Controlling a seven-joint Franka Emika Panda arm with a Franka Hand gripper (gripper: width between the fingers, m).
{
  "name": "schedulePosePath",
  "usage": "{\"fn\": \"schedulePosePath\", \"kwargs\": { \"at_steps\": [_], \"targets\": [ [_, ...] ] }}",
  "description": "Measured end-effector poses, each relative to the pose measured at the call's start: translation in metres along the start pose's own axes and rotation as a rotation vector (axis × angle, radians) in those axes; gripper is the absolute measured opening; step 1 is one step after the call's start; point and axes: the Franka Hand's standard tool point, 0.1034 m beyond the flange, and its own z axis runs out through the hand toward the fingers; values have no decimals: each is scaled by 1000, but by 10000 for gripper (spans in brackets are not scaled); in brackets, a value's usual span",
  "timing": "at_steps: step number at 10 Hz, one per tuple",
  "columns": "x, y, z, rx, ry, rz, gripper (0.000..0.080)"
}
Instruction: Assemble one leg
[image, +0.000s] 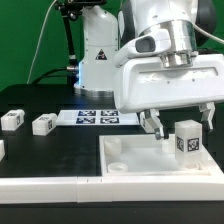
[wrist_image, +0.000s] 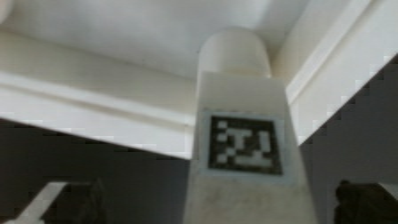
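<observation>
hand (image: 182, 125) open | leg (image: 187, 141) between its fingers (image: 156, 124), ungripped | leg stands at tray (image: 130, 160) corner

imo the tightest spot's round the upright leg (image: 187, 141), tucked by a tray (image: 125, 160) corner w/ the rim walls close behind it, rest of the tray floor's open, and the 3 other legs (image: 44, 123) + marker board (image: 95, 117) sit well apart on the ext view's left.

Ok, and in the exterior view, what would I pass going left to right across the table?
first leg → second leg → third leg → marker board → upright leg, standing on the tray-like piece, whose width overlaps too much to place in the order.
</observation>
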Motion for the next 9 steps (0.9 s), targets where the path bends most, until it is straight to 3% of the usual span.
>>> {"fn": "schedulePosePath", "kwargs": {
  "at_steps": [2, 4, 7, 8, 9],
  "targets": [
    [-2, -1, 1, 5, -18, 2, 649],
    [-4, -9, 1, 59, -225, 19, 649],
    [2, -7, 3, 90, -435, 46, 649],
    [11, -5, 5, 82, -400, 46, 649],
    [9, -3, 5, 83, -402, 43, 649]
  ]
}}
